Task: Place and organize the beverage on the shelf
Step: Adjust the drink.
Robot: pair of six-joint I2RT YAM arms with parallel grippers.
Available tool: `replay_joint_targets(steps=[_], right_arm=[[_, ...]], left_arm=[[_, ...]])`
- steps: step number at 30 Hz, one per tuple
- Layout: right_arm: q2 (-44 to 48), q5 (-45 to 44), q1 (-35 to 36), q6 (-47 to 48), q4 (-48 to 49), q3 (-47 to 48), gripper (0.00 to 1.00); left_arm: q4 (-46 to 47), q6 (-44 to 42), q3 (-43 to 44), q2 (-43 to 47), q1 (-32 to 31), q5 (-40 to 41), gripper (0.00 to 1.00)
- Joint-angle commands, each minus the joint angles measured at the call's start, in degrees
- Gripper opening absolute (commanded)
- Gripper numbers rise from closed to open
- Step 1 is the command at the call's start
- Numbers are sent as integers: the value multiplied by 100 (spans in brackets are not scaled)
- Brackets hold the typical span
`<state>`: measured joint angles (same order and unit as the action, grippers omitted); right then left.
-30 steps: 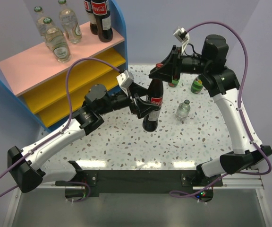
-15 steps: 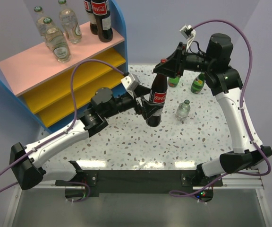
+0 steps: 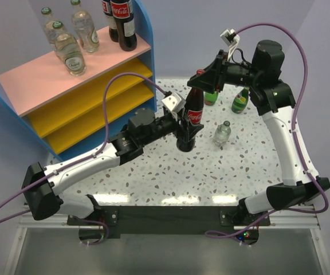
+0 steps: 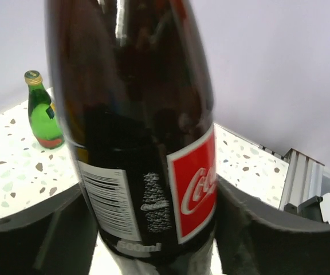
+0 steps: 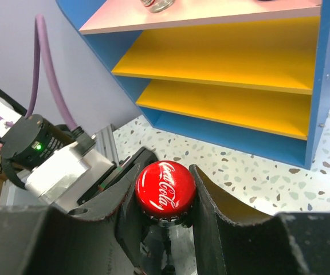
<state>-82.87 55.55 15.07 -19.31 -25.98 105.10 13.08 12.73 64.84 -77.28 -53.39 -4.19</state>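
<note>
**At mid-table, the cola bottle is now held at both ends**

Compared with one second ago, the left arm has stretched further right. The cola bottle (image 3: 192, 114) has kept about the same slight tilt, and it is well apart from the shelf (image 3: 36, 80) at far left. I judge this a handover or re-grip, not yet the placing. The left gripper (image 3: 181, 128) is clamped on the lower body, and the right gripper (image 3: 203, 78) presses both sides of the red cap (image 5: 165, 186). The bottle is dark and glossy, with a red label in white script and a barcode beside it.
</note>
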Motion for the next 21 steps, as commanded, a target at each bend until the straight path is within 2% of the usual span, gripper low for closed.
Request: replay_joint_targets(steps=[1,2,4,5,7,10,11,13,14,18,21], right_arm=[[254,52,-39,-521,778,362,0],[254,44,-48,-521,796,345,0],[254,44,-48,-521,796,327,0],[263,44,-48,-521,796,318,0],[263,26,-39,-486,787,310,0],[315,44,-48,-390,734,257,1],[376,44,-39,-372,734,170,17],[429,44,-48,-302,743,81,33],[473,70,-48,-275,743,20,48],[535,158,-48,-240,778,-77,68],[561,228,-48,-249,805,-86,76]], left_arm=[[239,-96,275,-42,-23,190,72],[239,-87,284,-42,-23,147,62],[230,-95,310,-59,-32,102,49],[221,-95,319,-51,-32,85,26],[204,-113,328,-33,-23,93,3],[317,-139,153,151,-23,321,0],[379,-148,91,291,-23,391,0],[511,-244,-32,414,-23,401,0],[502,-280,-41,511,-23,401,0],[467,-403,-77,670,-23,401,0],[476,-464,-129,793,-23,401,0]])
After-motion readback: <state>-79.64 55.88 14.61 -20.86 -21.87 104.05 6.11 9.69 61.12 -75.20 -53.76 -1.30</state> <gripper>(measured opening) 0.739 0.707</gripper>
